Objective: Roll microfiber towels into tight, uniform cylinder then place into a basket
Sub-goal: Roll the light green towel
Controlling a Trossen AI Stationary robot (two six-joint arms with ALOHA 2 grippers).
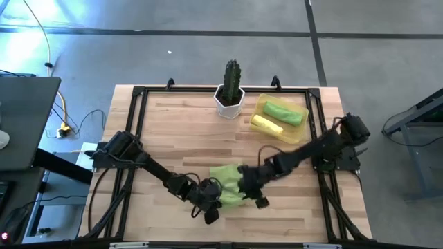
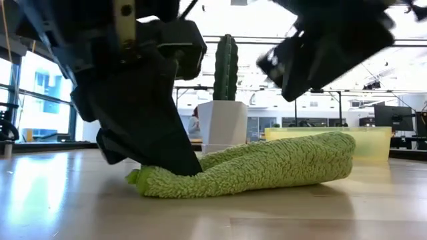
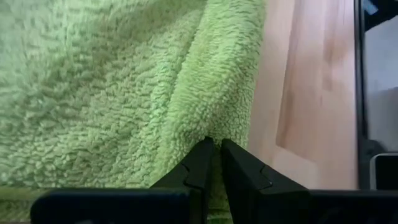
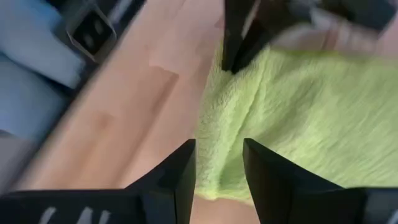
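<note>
While the left gripper (image 3: 213, 146) pinches an edge of the green towel (image 1: 225, 185) at the table's front centre, the right gripper (image 4: 219, 155) hangs just above it, fingers parted, holding nothing. Towel folded into a squarish shape, not yet rolled. Wooden table (image 1: 173, 131); behind, a cactus pot (image 1: 230, 99) and a basket (image 1: 299, 135) with two rolled towels.
</note>
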